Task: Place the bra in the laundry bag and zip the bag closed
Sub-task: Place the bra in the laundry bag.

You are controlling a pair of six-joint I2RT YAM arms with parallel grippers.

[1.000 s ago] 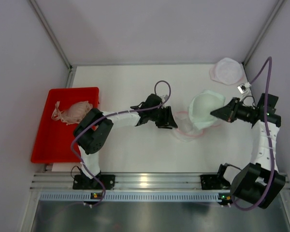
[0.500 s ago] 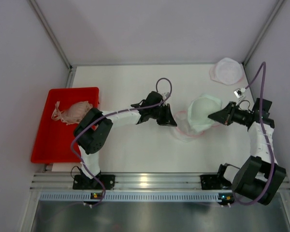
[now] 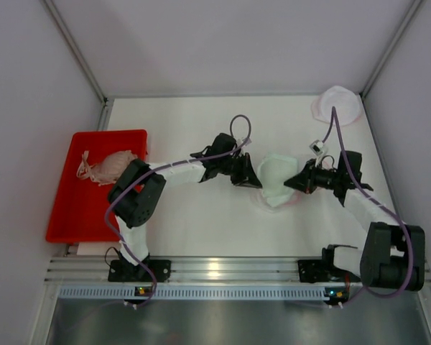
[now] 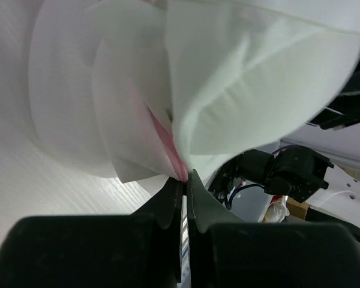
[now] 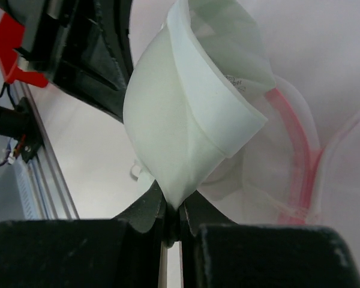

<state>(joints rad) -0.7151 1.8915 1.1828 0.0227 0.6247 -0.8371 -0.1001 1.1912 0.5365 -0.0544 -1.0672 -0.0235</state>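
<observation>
Top view: one red tray [image 3: 72,208] holds one pinkish bra [image 3: 109,167]. Well right of the tray, one pale bra [image 3: 274,172] stands over a pink-trimmed laundry bag [image 3: 271,200], between the left gripper [image 3: 253,175] and the right gripper [image 3: 291,183]. A second mesh bag [image 3: 337,106] lies farthest from the tray, at the worktop's [image 3: 201,223] back corner.

Left wrist: the left gripper is pinched tight on the laundry bag's pink rim [image 4: 168,141].

Right wrist: the right gripper is clamped on the pale bra's edge.

Enclosed cell, white table, soft even light.
Table [image 3: 201,223] boxed by pale grey walls [image 3: 230,43] behind it and on both sides; metal posts [image 3: 75,50] at its back corners; aluminium rail [image 3: 223,269] along its near edge, dull metal sheet [image 3: 223,320] just outside that.
</observation>
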